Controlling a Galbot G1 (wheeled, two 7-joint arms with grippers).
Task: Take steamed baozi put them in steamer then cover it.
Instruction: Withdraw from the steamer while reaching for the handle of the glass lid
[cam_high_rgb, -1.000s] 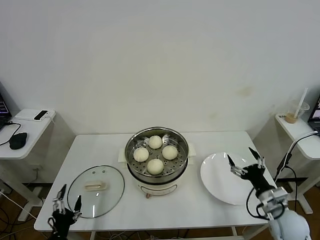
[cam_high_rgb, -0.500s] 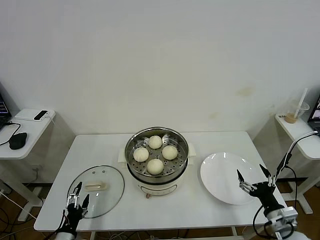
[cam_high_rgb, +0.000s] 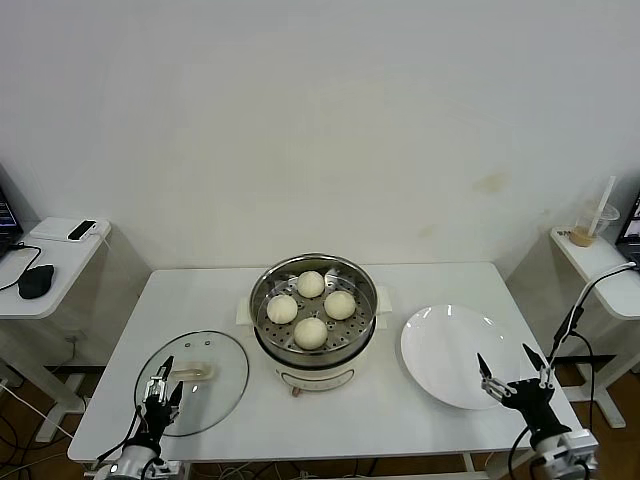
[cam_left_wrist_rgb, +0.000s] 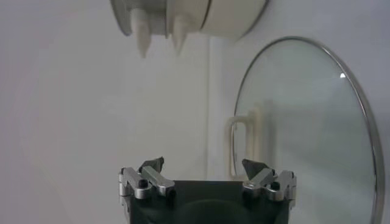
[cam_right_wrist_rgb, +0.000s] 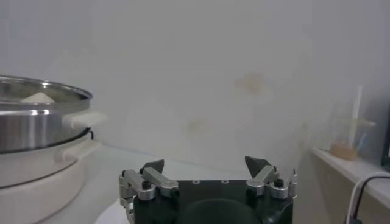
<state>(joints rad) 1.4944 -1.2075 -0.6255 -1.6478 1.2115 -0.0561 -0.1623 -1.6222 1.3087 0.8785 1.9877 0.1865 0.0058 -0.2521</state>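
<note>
White table (cam_high_rgb: 210, 300) against a bare pale wall (cam_high_rgb: 320, 120).

Steamer (cam_high_rgb: 314, 310) centre frame: polished stainless wall, mirror-glossy, perforated metal tray inside; base below is smooth cream-white plastic, semi-gloss. Four steamed baozi (cam_high_rgb: 310, 331) on the tray: matt, smooth, cream dough skin. Cover (cam_high_rgb: 192, 380) lower left: clear glass, glossy, thin bright metal rim, cream plastic-looking handle. Plate (cam_high_rgb: 455, 355) right of centre: glossy white, looks glazed. Counter (cam_high_rgb: 210, 300): white, smooth, low sheen. Left gripper (cam_high_rgb: 159, 391) lower left and right gripper (cam_high_rgb: 516, 371) lower right: dark matt bodies, bare silver metal links, black jaws spread apart. Wall behind: matt white, faint stains.
</note>
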